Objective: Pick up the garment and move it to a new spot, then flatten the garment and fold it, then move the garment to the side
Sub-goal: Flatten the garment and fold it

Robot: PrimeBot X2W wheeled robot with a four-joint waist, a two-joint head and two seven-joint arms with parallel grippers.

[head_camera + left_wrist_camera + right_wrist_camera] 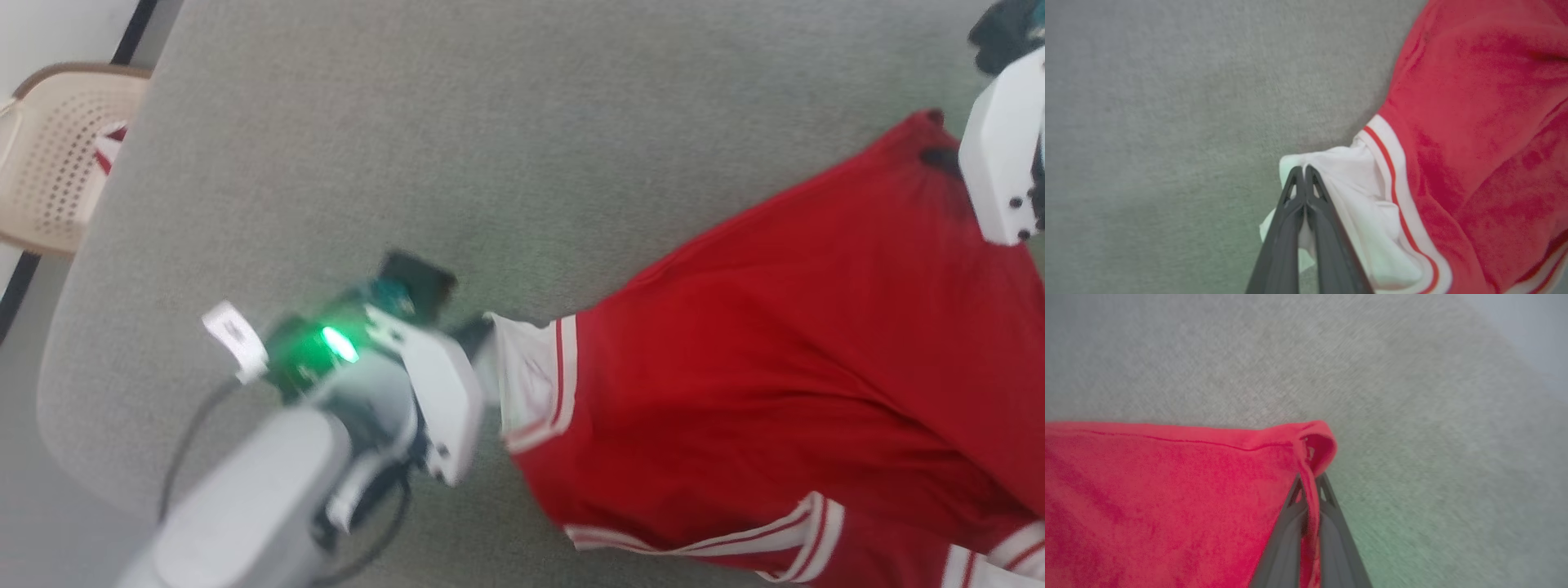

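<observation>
Both grips look made, so the step in hand is probably carrying or spreading the garment: the left arm has its jaws closed on the white sleeve panel, and the right arm has its jaws pinched on a red hem corner. The next move calls for both arms travelling together, keeping the cloth taut. It lies across the grey table, filling the right half of the head view, long axis slanting from the white end at centre to the red corner at upper right.
</observation>
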